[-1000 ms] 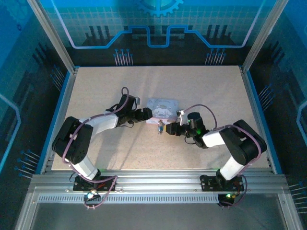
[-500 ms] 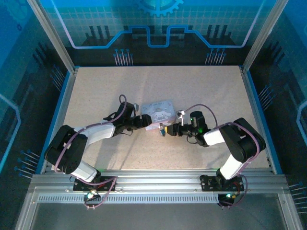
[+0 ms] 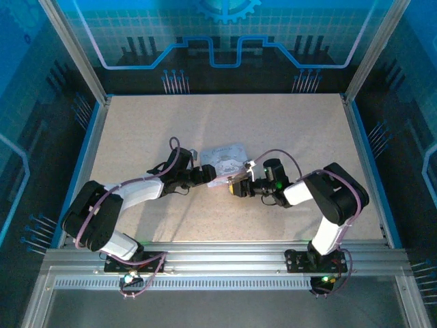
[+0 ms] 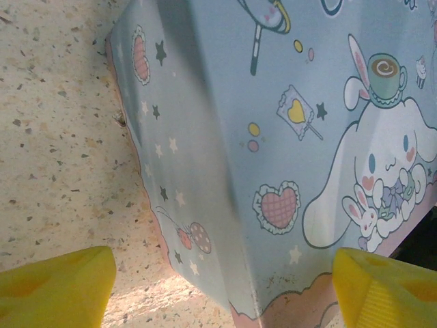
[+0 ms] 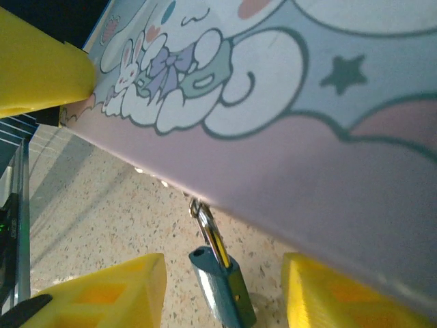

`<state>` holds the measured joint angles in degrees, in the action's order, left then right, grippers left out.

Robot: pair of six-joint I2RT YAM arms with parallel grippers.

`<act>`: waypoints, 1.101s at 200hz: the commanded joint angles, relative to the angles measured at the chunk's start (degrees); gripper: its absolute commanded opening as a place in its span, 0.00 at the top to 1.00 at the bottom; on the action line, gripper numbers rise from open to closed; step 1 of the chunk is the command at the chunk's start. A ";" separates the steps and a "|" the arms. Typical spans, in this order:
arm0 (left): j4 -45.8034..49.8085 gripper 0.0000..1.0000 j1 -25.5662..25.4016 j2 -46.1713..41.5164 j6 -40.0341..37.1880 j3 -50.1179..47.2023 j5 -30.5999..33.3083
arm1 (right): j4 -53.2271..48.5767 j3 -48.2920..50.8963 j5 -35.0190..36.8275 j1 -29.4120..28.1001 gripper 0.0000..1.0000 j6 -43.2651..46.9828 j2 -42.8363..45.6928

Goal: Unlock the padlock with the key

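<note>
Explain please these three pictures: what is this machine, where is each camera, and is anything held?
The machine is two robot arms bolted at the near edge of a table. The wide picture looks down from above and behind them. The other two come from a camera on each wrist, showing its yellow fingers. On the table lies a pale box printed with cartoons. The left claw stands open around one corner of it. A small padlock sits at the box's edge, between the open fingers of the right claw, which do not touch it. Nothing looks gripped, and I cannot make out a key.
</note>
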<state>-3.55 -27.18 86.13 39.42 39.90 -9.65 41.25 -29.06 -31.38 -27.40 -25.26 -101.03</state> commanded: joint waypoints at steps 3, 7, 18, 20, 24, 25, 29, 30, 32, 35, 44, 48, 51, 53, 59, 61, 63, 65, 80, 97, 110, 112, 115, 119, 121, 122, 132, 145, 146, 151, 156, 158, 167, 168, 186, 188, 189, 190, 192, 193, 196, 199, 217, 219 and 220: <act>4.42 0.17 -0.68 -0.34 0.57 -2.06 1.49 | -1.79 -0.24 -1.54 -1.17 0.54 0.54 -2.70; 4.43 0.17 -0.68 -0.33 0.57 -1.94 1.48 | -1.71 -0.22 -1.56 -1.17 0.54 0.55 -2.83; 4.40 0.17 -0.69 -0.27 0.57 -1.95 1.48 | -1.61 -0.14 -1.52 -1.17 0.55 0.42 -2.81; 4.38 0.17 -0.68 -0.28 0.57 -1.94 1.52 | -1.68 -0.06 -1.50 -1.17 0.55 0.46 -2.78; 4.39 0.17 -0.67 -0.24 0.57 -1.88 1.54 | -1.70 -0.03 -1.51 -1.17 0.55 0.39 -2.66; 4.41 0.17 -0.68 -0.25 0.57 -1.86 1.55 | -1.75 -0.03 -1.55 -1.17 0.56 0.43 -2.67; 4.43 0.17 -0.68 -0.21 0.57 -1.84 1.59 | -1.83 0.07 -1.50 -1.17 0.56 0.46 -2.50; 4.43 0.17 -0.68 -0.19 0.57 -1.84 1.57 | -1.86 0.06 -1.46 -1.17 0.56 0.47 -2.41; 4.43 0.17 -0.64 -0.22 0.57 -1.84 1.57 | -1.94 0.06 -1.44 -1.14 0.56 0.40 -2.30; 4.49 0.17 -0.68 -0.23 0.57 -1.84 1.56 | -2.11 0.13 -1.41 -1.16 0.56 0.46 -2.15; 4.41 0.17 -0.67 -0.23 0.60 -1.85 1.65 | -2.69 0.19 -1.28 -1.17 0.57 0.60 -1.80; 4.40 0.17 -0.68 -0.18 0.67 -1.89 1.65 | -2.98 0.21 -1.21 -1.16 0.57 0.75 -1.62; 4.40 0.17 -0.68 -0.18 0.66 -1.85 1.65 | -3.20 0.26 -1.15 -1.14 0.57 0.74 -1.49; 4.44 0.17 -0.64 -0.22 0.66 -1.89 1.65 | -3.35 0.30 -1.04 -1.16 0.57 0.84 -1.41; 4.43 0.17 -0.66 -0.19 0.66 -1.85 1.70 | -3.98 0.40 -0.73 -1.17 0.58 0.91 -1.20; 4.50 0.17 -0.68 -0.20 0.66 -1.84 1.73 | -4.21 0.41 -0.51 -1.19 0.58 1.02 -1.14; 4.47 0.17 -0.68 -0.24 0.66 -1.87 1.74 | -4.37 0.47 -0.46 -1.17 0.58 1.07 -1.02; 4.48 0.17 -0.68 -0.19 0.68 -1.85 1.74 | -4.52 0.49 -0.34 -1.21 0.59 1.06 -1.01; 4.52 0.17 -0.68 -0.19 0.66 -1.87 1.78 | -5.22 0.74 -0.10 -1.18 0.61 1.33 -0.61; 4.44 0.17 -0.68 -0.17 0.70 -1.78 1.83 | -5.56 0.67 -0.22 -1.17 0.66 1.31 -0.39; 4.50 0.17 -0.68 -0.25 0.81 -1.78 1.84 | -5.90 0.50 -0.22 -1.17 0.72 1.27 -0.39; 4.58 0.17 -0.68 -0.23 0.76 -1.80 1.83 | -5.87 0.50 -0.23 -1.17 0.73 1.26 -0.39; 4.55 0.17 -0.67 -0.30 0.79 -1.85 1.90 | -5.99 0.49 -0.21 -1.17 0.75 1.22 -0.39; 4.56 0.17 -0.68 -0.32 0.79 -1.82 1.91 | -6.17 0.49 -0.11 -1.19 0.77 1.25 -0.31; 4.62 0.17 -0.68 -0.34 0.82 -1.84 1.92 | -6.25 0.43 -0.05 -1.17 0.78 1.26 -0.31; 4.61 0.17 -0.68 -0.34 0.83 -1.84 1.92 | -6.26 0.42 -0.03 -1.17 0.79 1.26 -0.30; 4.72 0.17 -0.71 -0.64 0.88 -1.85 1.96 | -6.53 0.49 0.39 -1.17 0.82 1.24 -0.14; 5.04 0.17 -0.84 -1.10 0.83 -2.01 2.14 | -6.76 0.59 1.17 -1.17 0.86 1.14 0.32; 5.04 0.17 -0.81 -1.16 0.83 -2.01 2.16 | -6.78 0.63 1.24 -1.17 0.86 1.12 0.36; 5.13 0.17 -0.93 -1.23 0.91 -2.08 2.24 | -6.88 0.76 1.60 -1.17 0.87 1.04 0.60; 5.28 0.17 -0.97 -1.43 0.92 -2.11 2.33 | -7.04 0.82 2.02 -1.23 0.88 1.02 0.81; 5.28 0.17 -1.00 -1.54 0.92 -2.17 2.39 | -7.08 0.88 2.26 -1.25 0.89 1.00 0.96; 5.46 0.17 -1.15 -1.81 1.00 -2.28 2.53 | -7.62 1.00 3.38 -1.25 0.90 1.03 1.66; 5.52 0.17 -1.22 -1.87 1.01 -2.28 2.57 | -7.69 1.06 3.49 -1.25 0.90 1.06 1.73; 5.72 0.17 -1.80 -2.67 1.25 -2.72 3.01 | -8.81 1.75 6.38 -1.38 0.92 0.73 3.41; 5.79 0.17 -1.82 -2.73 1.31 -2.77 2.98 | -8.89 1.82 6.60 -1.35 0.92 0.62 3.61; 5.81 0.17 -1.87 -2.77 1.34 -2.79 3.02 | -8.94 1.86 6.69 -1.35 0.92 0.63 3.68; 5.78 0.17 -1.89 -2.79 1.35 -2.80 3.08 | -8.97 1.88 6.86 -1.39 0.92 0.60 3.75; 5.87 0.17 -2.02 -2.93 1.36 -2.87 3.13 | -8.99 1.96 7.10 -1.38 0.93 0.55 3.92; 5.90 0.17 -2.05 -2.91 1.36 -2.89 3.14 | -9.00 2.02 7.20 -1.40 0.93 0.51 4.00; 5.94 0.17 -2.20 -2.97 1.47 -2.89 3.21 | -8.98 2.15 7.49 -1.41 0.93 0.39 4.24; 5.99 0.17 -2.32 -3.03 1.47 -2.92 3.23 | -8.95 2.26 7.78 -1.42 0.93 0.23 4.48; 6.19 0.17 -3.15 -3.46 1.86 -3.38 3.56 | -8.76 2.77 8.69 -1.42 0.94 -0.86 5.57; 6.17 0.17 -3.25 -3.50 1.95 -3.46 3.65 | -8.74 2.84 8.81 -1.43 0.94 -0.96 5.62; 6.18 0.17 -3.33 -3.50 2.05 -3.49 3.66 | -8.69 2.90 8.84 -1.43 0.94 -1.04 5.69</act>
<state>-2.15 -29.21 83.59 40.64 38.35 -7.97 35.62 -27.68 -26.22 -28.36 -24.62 -97.03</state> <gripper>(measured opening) 0.831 0.095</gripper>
